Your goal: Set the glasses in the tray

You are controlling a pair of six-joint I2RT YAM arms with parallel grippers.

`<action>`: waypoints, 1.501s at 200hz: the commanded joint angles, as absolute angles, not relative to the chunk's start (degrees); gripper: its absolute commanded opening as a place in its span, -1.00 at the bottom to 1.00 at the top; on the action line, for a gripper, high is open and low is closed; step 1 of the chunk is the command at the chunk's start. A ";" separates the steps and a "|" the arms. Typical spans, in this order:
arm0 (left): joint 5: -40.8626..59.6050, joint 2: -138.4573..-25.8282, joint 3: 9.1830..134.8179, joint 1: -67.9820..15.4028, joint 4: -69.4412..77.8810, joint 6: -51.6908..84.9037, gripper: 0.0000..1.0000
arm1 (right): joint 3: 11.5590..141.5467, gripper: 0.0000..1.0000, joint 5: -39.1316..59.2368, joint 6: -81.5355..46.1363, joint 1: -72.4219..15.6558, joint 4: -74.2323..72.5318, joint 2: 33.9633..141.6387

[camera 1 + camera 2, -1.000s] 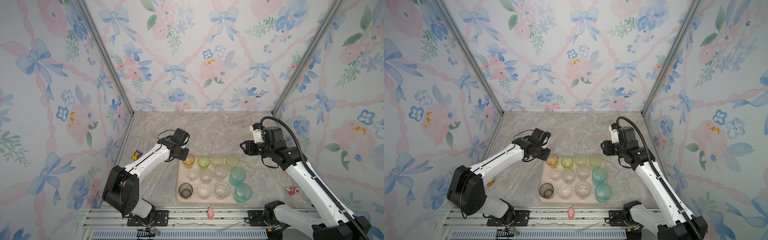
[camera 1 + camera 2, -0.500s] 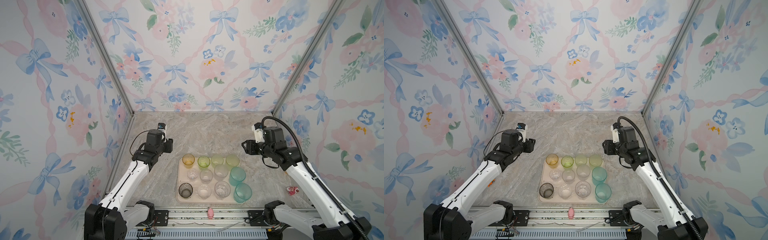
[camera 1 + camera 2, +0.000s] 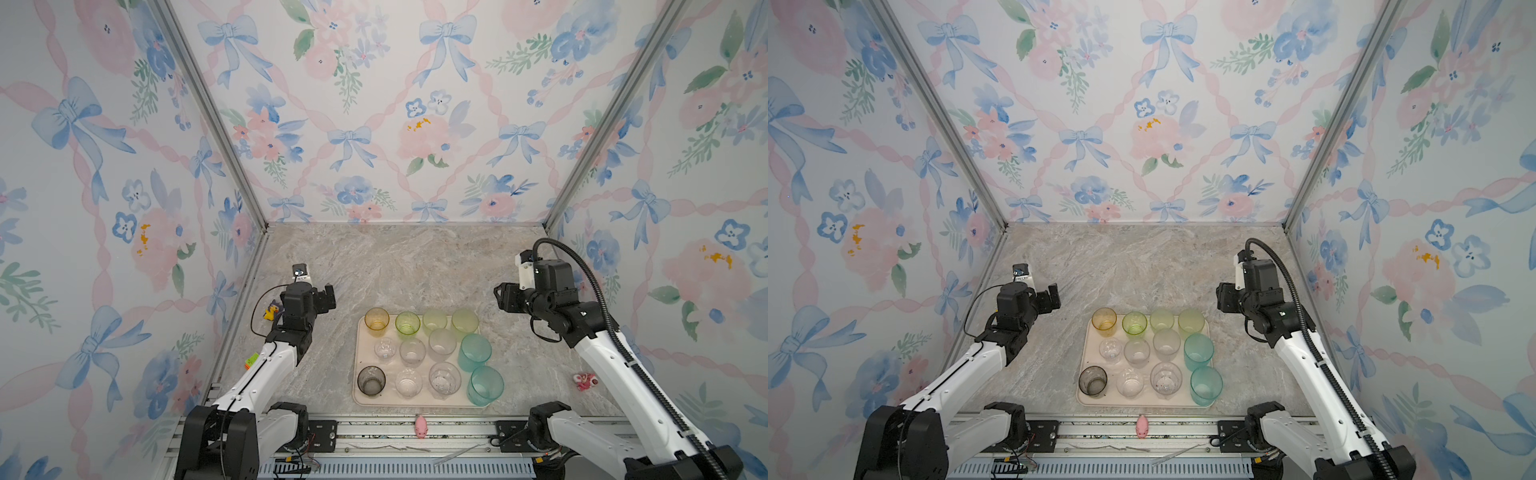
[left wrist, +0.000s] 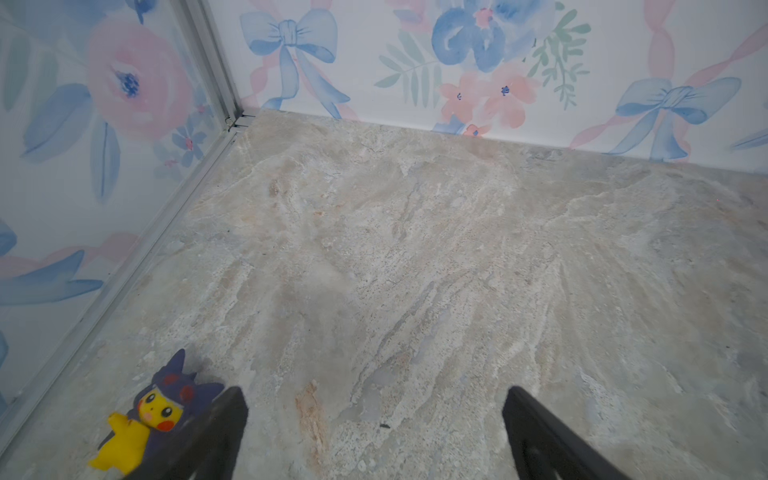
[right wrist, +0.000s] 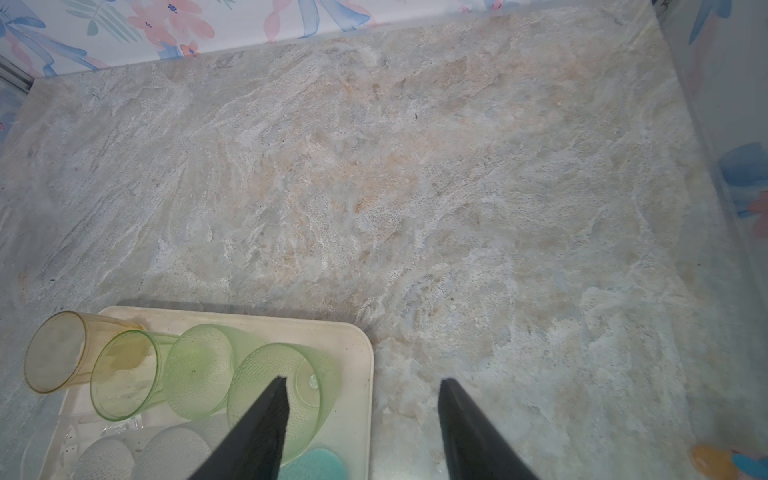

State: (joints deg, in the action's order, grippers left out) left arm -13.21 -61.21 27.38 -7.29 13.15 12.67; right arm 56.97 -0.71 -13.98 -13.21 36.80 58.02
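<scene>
While the glasses (image 3: pixel 412 351), twelve countable, stand upright inside the tray (image 3: pixel 362 357), both arms hang clear of it. The left gripper (image 3: pixel 329 296) is over the marble table (image 3: pixel 415 270) off the tray's far left corner, jaws spread wide, nothing in them. The right gripper (image 3: pixel 501 294) is off the tray's far right corner, jaws apart, also empty. Beyond the tray's far edge there's open table up to the back wall (image 3: pixel 374 124), and free strips left and right of the tray. The tray's near edge sits close to the front rail (image 3: pixel 374 432), so there's little room. The teal glass (image 3: pixel 485 385) at the tray's near right corner looks over the rim; can't tell if it overhangs. A yellow figurine (image 4: pixel 153 411) left of the tray is partly hidden by the left finger (image 4: pixel 216 440). In the right wrist view the left finger (image 5: pixel 262 432) covers part of a pale green glass (image 5: pixel 266 365), and the tray is cut off by the frame. The clear glasses are hard to separate from the tray.
</scene>
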 commanded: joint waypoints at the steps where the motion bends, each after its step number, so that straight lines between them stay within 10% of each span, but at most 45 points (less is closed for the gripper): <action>1: -15.73 -58.94 24.00 -6.86 23.00 9.91 0.96 | 55.90 0.21 -1.49 -14.80 -12.04 34.91 56.84; 77: -16.96 -63.20 7.31 -6.77 53.27 2.70 0.96 | 54.50 0.21 -2.21 -14.84 -11.43 33.54 56.27; 161: -15.65 -95.09 2.82 -8.60 98.43 -4.92 0.97 | 48.67 0.21 -11.50 -17.00 -11.32 25.97 56.40; 300: -19.51 -93.72 4.00 -10.26 94.48 -5.17 0.96 | 18.55 0.35 -21.85 -3.37 -11.34 -22.13 51.06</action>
